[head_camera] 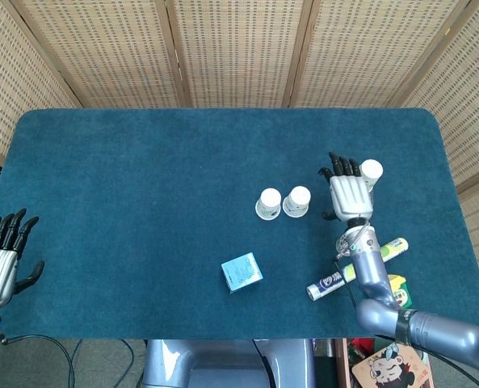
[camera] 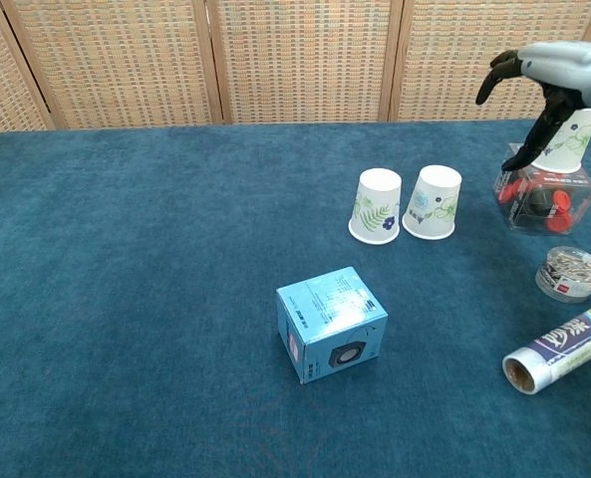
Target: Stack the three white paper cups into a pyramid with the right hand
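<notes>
The cups are three, all upside down: two (camera: 379, 205) (camera: 435, 201) stand side by side on the table (camera: 126, 299), touching or nearly so, to the left of the right hand (camera: 534, 95), and the third cup (camera: 564, 147) sits just to the right of the hand's fingers (head_camera: 342, 166), on top of a clear box (camera: 534, 204) with red things inside. The right hand is empty, its fingers spread and held to the left of that third cup without touching it, as far as I can judge.

These cups look light and thin-walled, so they would likely crush under a hard squeeze and tip at a nudge. A soft grip around the side wall, near the stiffer closed bottom that now faces up, seems best; the box underneath may slide or rock.

In the chest view the right edge cuts off the hand, hiding the wrist and part of the palm, and the fingers cross in front of the third cup. In the head view the hand covers most of the box. The left hand (head_camera: 1, 259) lies open at the table's edge, far to the left of the right hand, its arm out of view.
</notes>
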Available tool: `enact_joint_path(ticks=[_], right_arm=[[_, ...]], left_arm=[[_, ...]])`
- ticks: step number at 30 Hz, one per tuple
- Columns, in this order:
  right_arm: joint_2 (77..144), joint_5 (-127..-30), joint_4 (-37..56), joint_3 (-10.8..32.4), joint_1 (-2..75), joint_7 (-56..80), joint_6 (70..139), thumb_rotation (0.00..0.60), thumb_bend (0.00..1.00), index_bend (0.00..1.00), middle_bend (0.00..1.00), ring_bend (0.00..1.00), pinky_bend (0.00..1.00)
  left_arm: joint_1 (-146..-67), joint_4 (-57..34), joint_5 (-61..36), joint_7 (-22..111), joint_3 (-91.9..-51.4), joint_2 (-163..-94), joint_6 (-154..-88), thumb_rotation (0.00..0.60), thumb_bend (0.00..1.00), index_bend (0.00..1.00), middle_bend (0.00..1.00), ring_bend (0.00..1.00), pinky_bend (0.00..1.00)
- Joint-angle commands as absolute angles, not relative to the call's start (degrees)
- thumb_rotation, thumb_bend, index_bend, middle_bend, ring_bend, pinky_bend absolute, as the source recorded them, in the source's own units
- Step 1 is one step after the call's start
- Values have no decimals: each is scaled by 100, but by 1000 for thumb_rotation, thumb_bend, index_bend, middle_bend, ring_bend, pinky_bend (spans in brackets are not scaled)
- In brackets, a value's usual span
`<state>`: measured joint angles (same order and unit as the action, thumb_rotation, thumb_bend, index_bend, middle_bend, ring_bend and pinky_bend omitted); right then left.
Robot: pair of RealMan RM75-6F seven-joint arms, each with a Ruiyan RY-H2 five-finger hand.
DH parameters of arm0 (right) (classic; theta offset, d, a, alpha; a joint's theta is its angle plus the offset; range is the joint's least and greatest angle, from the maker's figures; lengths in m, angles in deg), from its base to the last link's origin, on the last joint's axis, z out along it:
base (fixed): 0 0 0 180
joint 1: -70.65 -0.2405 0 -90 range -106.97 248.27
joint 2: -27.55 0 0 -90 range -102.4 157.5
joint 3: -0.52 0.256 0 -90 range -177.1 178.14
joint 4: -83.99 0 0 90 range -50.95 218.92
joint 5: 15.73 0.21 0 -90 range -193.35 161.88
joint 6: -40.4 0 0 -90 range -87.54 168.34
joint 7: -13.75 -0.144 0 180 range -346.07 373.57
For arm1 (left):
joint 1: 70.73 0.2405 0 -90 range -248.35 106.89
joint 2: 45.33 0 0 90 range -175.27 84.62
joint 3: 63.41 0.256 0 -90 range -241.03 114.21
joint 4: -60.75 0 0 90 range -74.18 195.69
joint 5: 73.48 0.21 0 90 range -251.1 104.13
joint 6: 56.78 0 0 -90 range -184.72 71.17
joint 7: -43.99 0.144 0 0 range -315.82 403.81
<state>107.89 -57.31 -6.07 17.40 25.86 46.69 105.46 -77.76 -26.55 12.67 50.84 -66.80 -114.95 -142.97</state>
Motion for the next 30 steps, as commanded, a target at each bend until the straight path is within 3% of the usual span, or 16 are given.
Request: enact_joint_path(ticks=[1,12,30], right_arm=[[10580,-5743,-743,1873,2572,4785,10644,600,132,271,0,0,0],[10371,-4969,-97,2166,2266,5008,10190,600,132,271,0,0,0],[10575,-4384,1115,1933,2083,4994,9443,600,132,271,0,0,0]], left_arm=[[-7784,-2654,1293,5114,-6675,-11525,-14306,600,354,81,0,0,0],[-7772,-2666,1271,5244,-6705,-11551,-14360,600,354,81,0,0,0],[-7790,-2672,1238,5388,-6719,-11586,-14331,600,353,81,0,0,0]])
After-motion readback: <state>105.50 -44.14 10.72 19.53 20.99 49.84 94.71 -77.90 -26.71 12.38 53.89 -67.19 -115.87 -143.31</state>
